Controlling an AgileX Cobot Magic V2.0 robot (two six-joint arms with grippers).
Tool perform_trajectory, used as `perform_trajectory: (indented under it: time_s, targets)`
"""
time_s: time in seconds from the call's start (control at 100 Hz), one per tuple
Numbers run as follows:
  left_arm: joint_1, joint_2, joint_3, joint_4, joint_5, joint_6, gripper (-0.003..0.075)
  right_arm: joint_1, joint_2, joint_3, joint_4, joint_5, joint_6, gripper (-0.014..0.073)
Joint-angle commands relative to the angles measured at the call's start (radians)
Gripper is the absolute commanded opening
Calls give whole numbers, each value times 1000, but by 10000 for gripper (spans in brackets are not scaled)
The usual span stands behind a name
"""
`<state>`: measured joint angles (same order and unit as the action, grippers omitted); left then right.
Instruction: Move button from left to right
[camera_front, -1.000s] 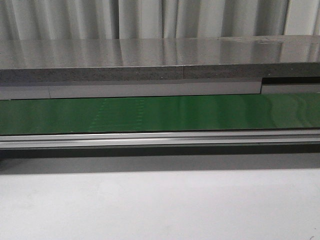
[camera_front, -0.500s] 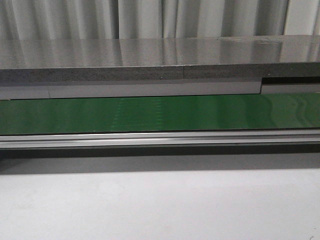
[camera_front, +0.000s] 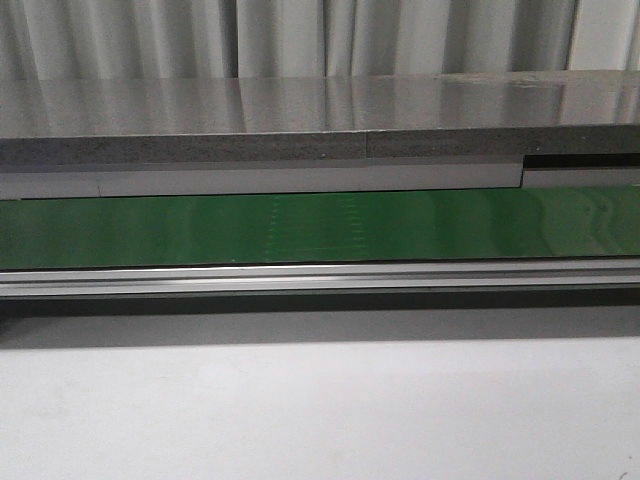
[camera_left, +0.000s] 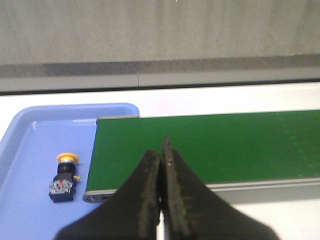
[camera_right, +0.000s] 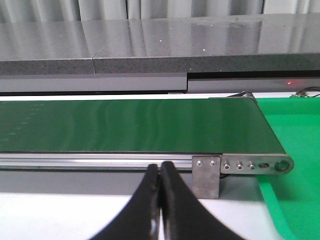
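On my left wrist camera I see the button (camera_left: 64, 176) lying on its side in a blue tray (camera_left: 30, 150), yellow cap pointing away from the camera and the black body nearer, with small red and blue marks on its near end. It sits just beside the tray wall that meets the end of the green belt (camera_left: 210, 145), not touching the belt (the tray's far rim tucks up against the belt's corner). The left gripper (camera_left: 161, 165) hangs over the near edge of the belt, well apart from the button, its two dark fingers pressed together with only a thin seam between them and nothing held.

The front camera gives me the belt (camera_front: 320, 228) running across the whole width, a silver rail (camera_front: 320, 278) along its near edge, a grey shelf (camera_front: 300, 120) behind it and pale curtains (camera_front: 300, 35) further back. Neither arm nor the button shows there.

On the right wrist camera, the right gripper (camera_right: 160, 172) has its fingers together too, holding nothing, hovering just short of the rail (camera_right: 95, 161). The belt (camera_right: 135, 125) ends at a metal bracket (camera_right: 242, 165) with small screws, and past it lies a green tray (camera_right: 295, 140).
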<state>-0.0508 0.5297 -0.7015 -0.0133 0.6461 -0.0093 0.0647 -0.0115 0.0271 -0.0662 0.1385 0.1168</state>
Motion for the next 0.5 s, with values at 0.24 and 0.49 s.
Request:
perform_trajectory:
  time_s: [0.24, 0.49]
  targets:
    - [-9, 292, -218, -43, 153, -11, -20, -3, -19, -15, -10, -86, 1, -68]
    - [-9, 390, -218, -59, 179, -11, -20, -3, -19, -15, -10, -86, 1, -68]
